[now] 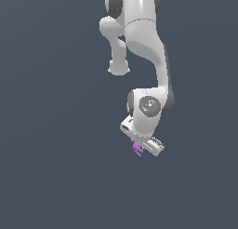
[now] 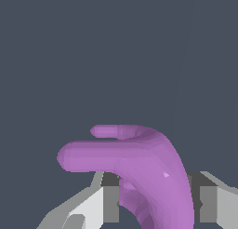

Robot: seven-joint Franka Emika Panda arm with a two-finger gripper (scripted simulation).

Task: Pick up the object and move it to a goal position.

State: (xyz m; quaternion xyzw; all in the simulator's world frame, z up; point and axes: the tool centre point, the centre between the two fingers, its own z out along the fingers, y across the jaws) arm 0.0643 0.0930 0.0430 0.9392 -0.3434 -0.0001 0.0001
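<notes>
The object is a tiny bright purple claw-like piece (image 1: pixel 137 149) with short curved prongs. In the exterior view it sits at the tip of my white gripper (image 1: pixel 141 150), below the arm's wrist. In the wrist view the purple piece (image 2: pixel 144 170) fills the lower middle, its prongs pointing left, and it sits between my two fingers (image 2: pixel 103 200), which close against it on both sides. The gripper (image 2: pixel 155 202) is shut on the piece. No goal marker shows in either view.
The white arm (image 1: pixel 144 46) reaches down from the upper middle of the exterior view. Around it there is only a plain dark grey-blue ground (image 1: pixel 56 153), with no other objects or edges in sight.
</notes>
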